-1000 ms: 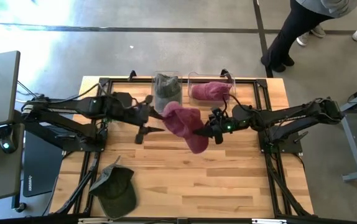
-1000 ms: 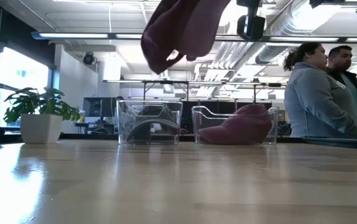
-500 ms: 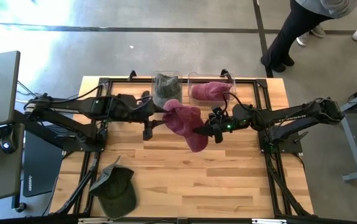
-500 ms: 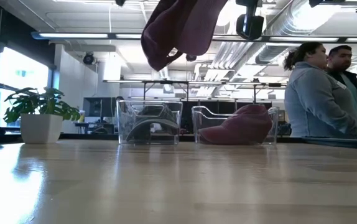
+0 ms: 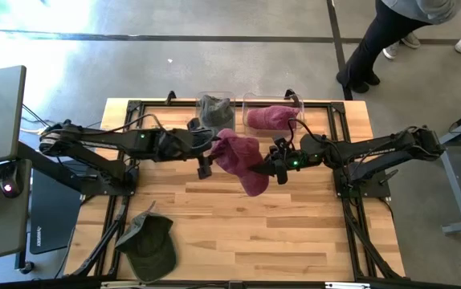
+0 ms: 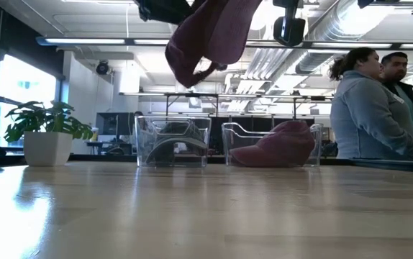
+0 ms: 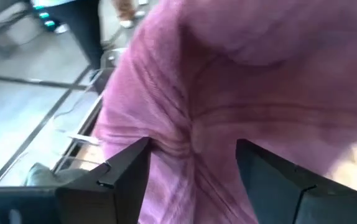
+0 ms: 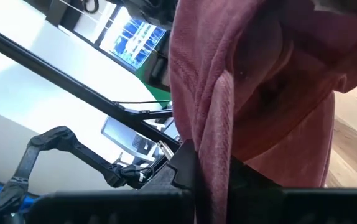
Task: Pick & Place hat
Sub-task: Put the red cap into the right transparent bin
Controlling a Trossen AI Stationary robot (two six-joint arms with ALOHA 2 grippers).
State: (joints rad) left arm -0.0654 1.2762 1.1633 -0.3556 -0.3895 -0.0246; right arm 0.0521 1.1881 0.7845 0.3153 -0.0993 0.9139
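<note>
Maroon hat (image 5: pixel 241 157) hangs above the table's (image 5: pixel 238 233) middle, pinched by the right gripper (image 5: pixel 277 169); the left gripper (image 5: pixel 207 163) is at its edge, probably for a handover. From table height it dangles clear of both bins (image 6: pixel 173 141). Left wrist: fingers (image 7: pixel 124 168) spread around the fabric. Right wrist: clamped on a fold.

We count four hats: two maroon (image 5: pixel 238 156) (image 5: pixel 269 118), one grey (image 5: pixel 213 108), one green (image 5: pixel 148 241); two bins (image 6: pixel 172 141) (image 6: pixel 270 144); two people (image 6: pixel 370 115) (image 6: pixel 402 83).

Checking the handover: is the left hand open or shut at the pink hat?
Open. The left hand has its fingers spread either side of the hat, which hangs from the right hand.
</note>
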